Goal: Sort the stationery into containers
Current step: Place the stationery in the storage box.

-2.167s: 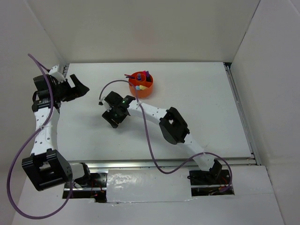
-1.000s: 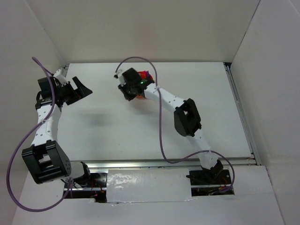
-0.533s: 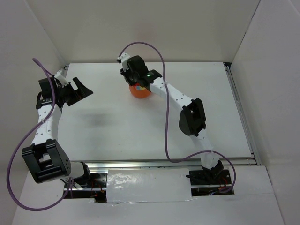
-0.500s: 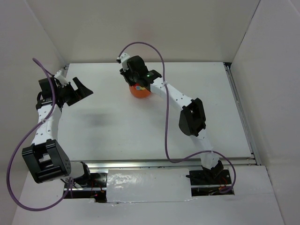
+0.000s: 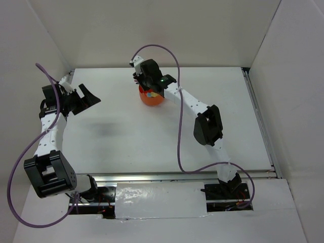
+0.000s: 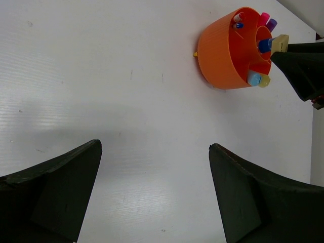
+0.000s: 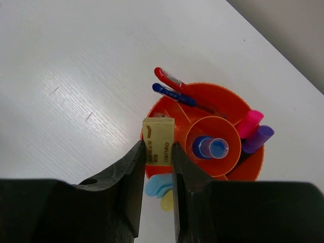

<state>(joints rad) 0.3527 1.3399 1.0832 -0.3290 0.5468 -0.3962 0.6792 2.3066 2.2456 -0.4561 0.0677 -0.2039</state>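
Swung over from mid-worktop, the right gripper (image 7: 158, 147) now hangs above the orange pot (image 6: 220, 58), which stands near the far edge of the white worktop (image 5: 126, 136), a little left of centre. We see its fingers clenched on a tan eraser (image 7: 158, 130), held upright over the pot's rim, beside the central tube. That tube holds a blue-capped clear bottle (image 7: 210, 148). A red pen (image 7: 169, 78) and a blue pen (image 7: 172, 94) lean together out of one compartment. A pink highlighter (image 7: 249, 123) and a purple marker (image 7: 258, 137) stand side by side in another. A blue strip (image 7: 157, 186) and a yellow stick (image 7: 167, 202) show just below the eraser. By the worktop's left edge, the left gripper (image 6: 154, 148) has scarcely shifted. We find its fingers spread wide and grasping nothing, well apart from the pot.
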